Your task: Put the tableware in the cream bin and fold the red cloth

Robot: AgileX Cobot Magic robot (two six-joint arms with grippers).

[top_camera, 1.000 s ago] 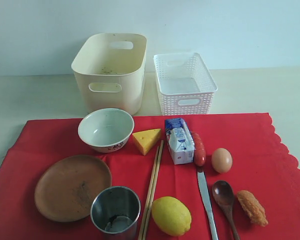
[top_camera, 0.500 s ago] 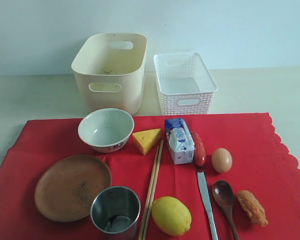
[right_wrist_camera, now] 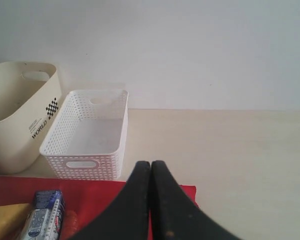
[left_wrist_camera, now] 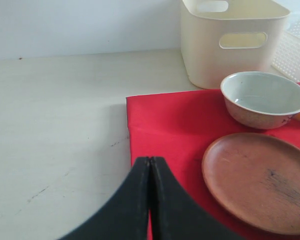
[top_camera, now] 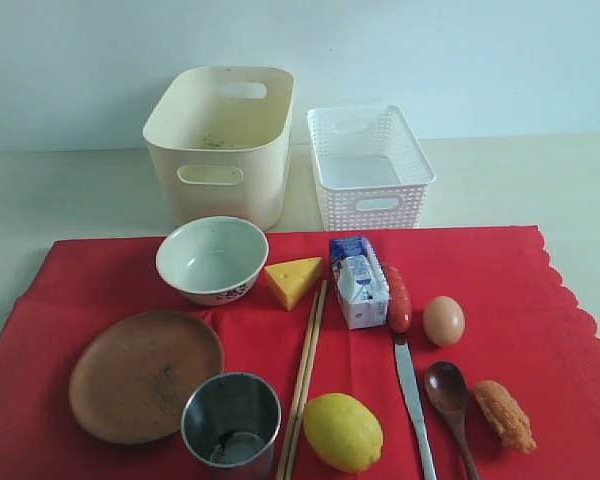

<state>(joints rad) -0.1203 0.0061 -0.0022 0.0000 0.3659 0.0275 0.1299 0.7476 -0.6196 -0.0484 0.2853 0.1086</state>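
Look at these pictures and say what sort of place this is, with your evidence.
Probably a staged test table, not a dining room: a red cloth on a pale tabletop against a blank wall, bowl, plate and lemon spaced out, a cream bin and white basket behind.

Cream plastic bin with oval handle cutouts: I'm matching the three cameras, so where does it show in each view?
Exterior view: the tall cream plastic bin stands upper left of centre, beyond the red cloth.
Left wrist view: the bin fills the picture's top right, beyond the pale bowl.
Right wrist view: the bin is at the picture's left edge, partly cut off.
Shared landmark: the white perforated basket right beside it.
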